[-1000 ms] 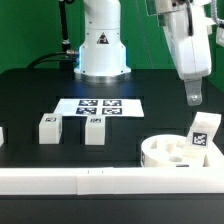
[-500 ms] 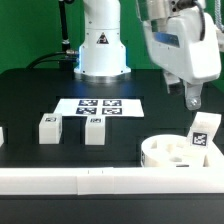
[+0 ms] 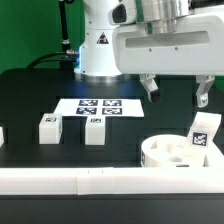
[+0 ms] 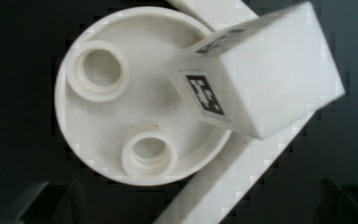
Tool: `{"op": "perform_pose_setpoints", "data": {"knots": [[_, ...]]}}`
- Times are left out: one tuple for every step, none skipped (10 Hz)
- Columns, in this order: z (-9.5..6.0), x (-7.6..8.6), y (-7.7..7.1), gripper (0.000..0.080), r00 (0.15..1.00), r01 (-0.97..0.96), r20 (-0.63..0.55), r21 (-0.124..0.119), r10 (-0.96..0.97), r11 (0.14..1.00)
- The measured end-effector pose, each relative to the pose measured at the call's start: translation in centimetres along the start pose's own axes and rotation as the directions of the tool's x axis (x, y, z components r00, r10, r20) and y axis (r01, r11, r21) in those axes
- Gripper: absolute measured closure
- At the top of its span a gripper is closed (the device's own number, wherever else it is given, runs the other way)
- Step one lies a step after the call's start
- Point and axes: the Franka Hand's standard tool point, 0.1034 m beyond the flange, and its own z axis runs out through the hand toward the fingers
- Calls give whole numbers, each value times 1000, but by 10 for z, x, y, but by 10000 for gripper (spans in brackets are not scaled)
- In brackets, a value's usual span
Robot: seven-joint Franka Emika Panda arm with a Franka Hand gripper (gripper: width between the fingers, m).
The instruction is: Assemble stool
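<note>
The round white stool seat (image 3: 165,152) lies against the white bar at the exterior view's right front. One tagged white leg (image 3: 203,133) stands tilted in it. Two more tagged legs (image 3: 48,129) (image 3: 95,129) stand on the black table at the left. My gripper (image 3: 177,92) hangs open and empty above the seat, fingers wide apart. In the wrist view the seat (image 4: 123,110) with its round sockets and the mounted leg (image 4: 274,75) fill the picture.
The marker board (image 3: 98,106) lies flat behind the two loose legs. The long white bar (image 3: 70,181) edges the table front. The robot base (image 3: 100,50) stands at the back. A small white piece (image 3: 1,135) shows at the left edge.
The gripper has turned about its axis, so both fingers now show side by side, and has shifted left over the seat. The parts have not moved.
</note>
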Motion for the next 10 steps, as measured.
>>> {"op": "perform_pose_setpoints", "data": {"knots": [[0, 1, 1, 150, 995, 102, 0, -1, -102, 995], [0, 4, 7, 150, 958, 286, -3, -30, -286, 958], [1, 10, 15, 150, 911, 411, -3, -47, -412, 910], [0, 18, 26, 150, 828, 559, -6, -54, -560, 827], [0, 26, 35, 150, 791, 610, -11, -55, -611, 791], [1, 24, 33, 150, 790, 612, -9, -58, -614, 789], [1, 23, 32, 150, 788, 614, -8, -58, -615, 787], [1, 24, 33, 150, 789, 613, -8, -59, -614, 788], [1, 26, 38, 150, 787, 615, -3, -62, -616, 786], [0, 35, 56, 150, 800, 599, 7, -77, -600, 797]]}}
